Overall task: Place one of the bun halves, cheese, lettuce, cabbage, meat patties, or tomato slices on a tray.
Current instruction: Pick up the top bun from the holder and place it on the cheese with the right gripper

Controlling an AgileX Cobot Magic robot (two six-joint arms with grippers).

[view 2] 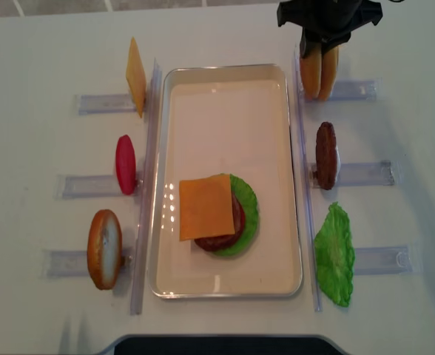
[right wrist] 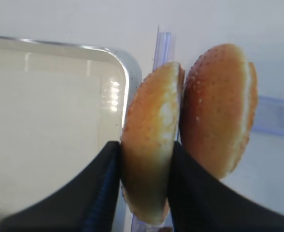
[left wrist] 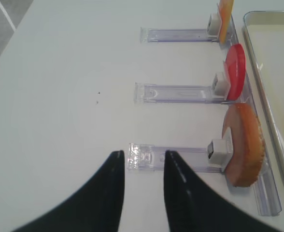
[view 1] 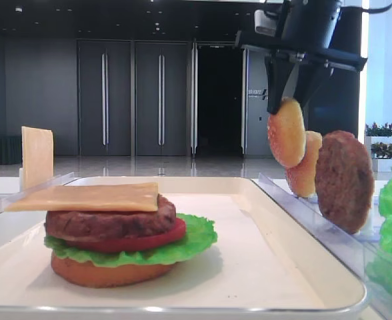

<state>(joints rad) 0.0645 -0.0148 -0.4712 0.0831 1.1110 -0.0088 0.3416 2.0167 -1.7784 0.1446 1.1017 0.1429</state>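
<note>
Item: right hand (right wrist: pixel 146 186), black, pinching the nearer golden-brown domed bun half (right wrist: pixel 149 145) upright at its clear rack beside the cream-white rimmed tray (right wrist: pixel 123 82); advisably lifted straight, sparing the touching second bun (right wrist: pixel 219 106); left hand (left wrist: pixel 142 166) spread, empty.

dark double doors (view 1: pixel 133 97) | glossy floor (view 1: pixel 149 167) | possibly window right (view 1: pixel 389 60)

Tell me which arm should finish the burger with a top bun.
Right. The right gripper is already shut on a bun half beside the tray. The left gripper hangs open over bare table, holding nothing.
</note>
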